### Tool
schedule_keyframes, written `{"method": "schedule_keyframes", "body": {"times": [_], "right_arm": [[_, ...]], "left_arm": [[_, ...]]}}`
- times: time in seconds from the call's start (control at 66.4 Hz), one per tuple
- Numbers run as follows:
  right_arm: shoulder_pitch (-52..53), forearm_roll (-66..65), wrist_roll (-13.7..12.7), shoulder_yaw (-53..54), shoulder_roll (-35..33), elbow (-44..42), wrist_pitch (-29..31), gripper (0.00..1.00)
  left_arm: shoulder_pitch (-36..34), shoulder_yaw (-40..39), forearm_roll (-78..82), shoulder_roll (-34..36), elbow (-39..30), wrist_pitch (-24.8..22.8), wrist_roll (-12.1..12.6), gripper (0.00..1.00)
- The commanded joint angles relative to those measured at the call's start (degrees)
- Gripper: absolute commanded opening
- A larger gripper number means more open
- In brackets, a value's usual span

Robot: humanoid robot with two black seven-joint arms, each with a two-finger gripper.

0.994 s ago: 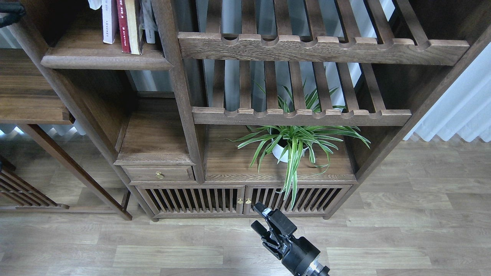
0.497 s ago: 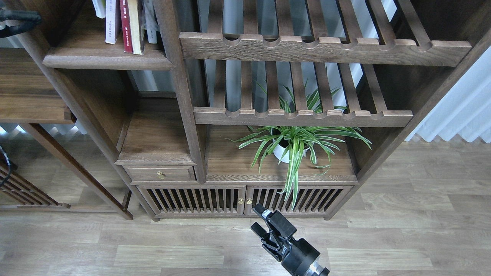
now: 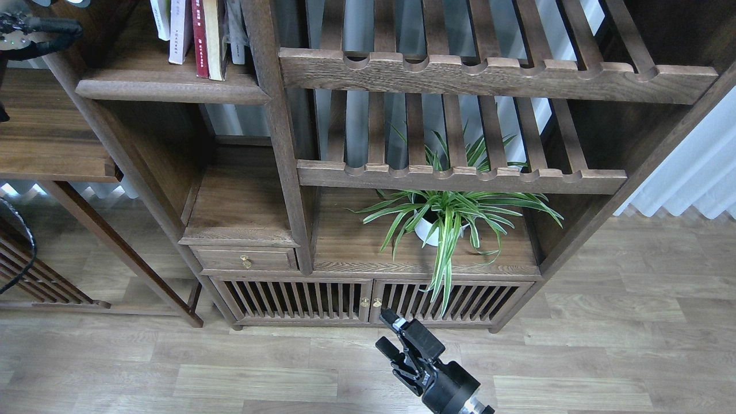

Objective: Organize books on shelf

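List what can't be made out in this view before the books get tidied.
- Books: tops cut off by the head view's upper edge; spine text too small to read.
- Left gripper: mostly beyond the left edge, dark; open or shut cannot be told.
- Pot: largely hidden by the plant's leaves.
- Shelf: its back is in shadow behind the books.

The upright paperback books (image 3: 198,34) are cropped at the top edge; the black left gripper (image 3: 34,29) is cropped too, jaws unreadable.
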Motion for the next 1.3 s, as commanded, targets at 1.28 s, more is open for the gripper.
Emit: {"method": "schedule_keyframes", "body": {"times": [1.28], "right_arm": [[-1.1,0.1,0.0,1.1,0.0,7.5,0.0,0.99]], "left_arm": [[24.7,-11.4,-39.0,24.7,-41.7,-1.3,6.9,1.00]]}}
